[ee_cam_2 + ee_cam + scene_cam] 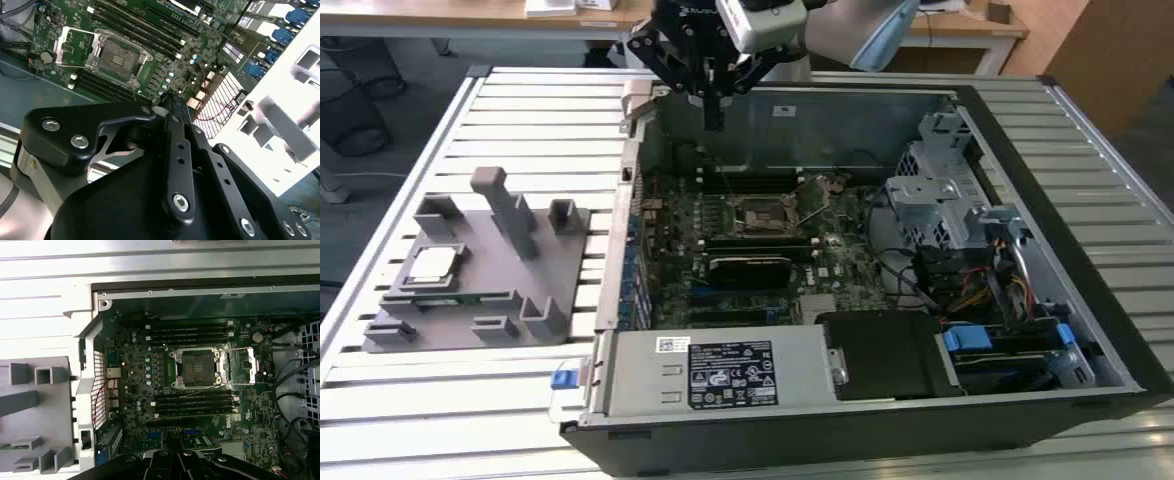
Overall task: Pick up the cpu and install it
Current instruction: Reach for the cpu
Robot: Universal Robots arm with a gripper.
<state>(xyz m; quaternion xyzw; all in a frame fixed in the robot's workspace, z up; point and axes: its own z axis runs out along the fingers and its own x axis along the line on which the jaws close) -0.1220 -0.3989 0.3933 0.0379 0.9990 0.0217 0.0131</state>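
Silvery cpu [431, 263], rested on grey fixture [487, 275] — well apart from gripper [714, 122]. Pinched fully closed, empty, above computer case [881, 432] wall.

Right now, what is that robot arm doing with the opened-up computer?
The robot arm's tool hangs above the back edge of the open computer case, shut and holding nothing. The cpu lies on the grey holder at the exterior view's left, outside the case and not yet picked up. On the green motherboard, the socket stands open with nothing in it.
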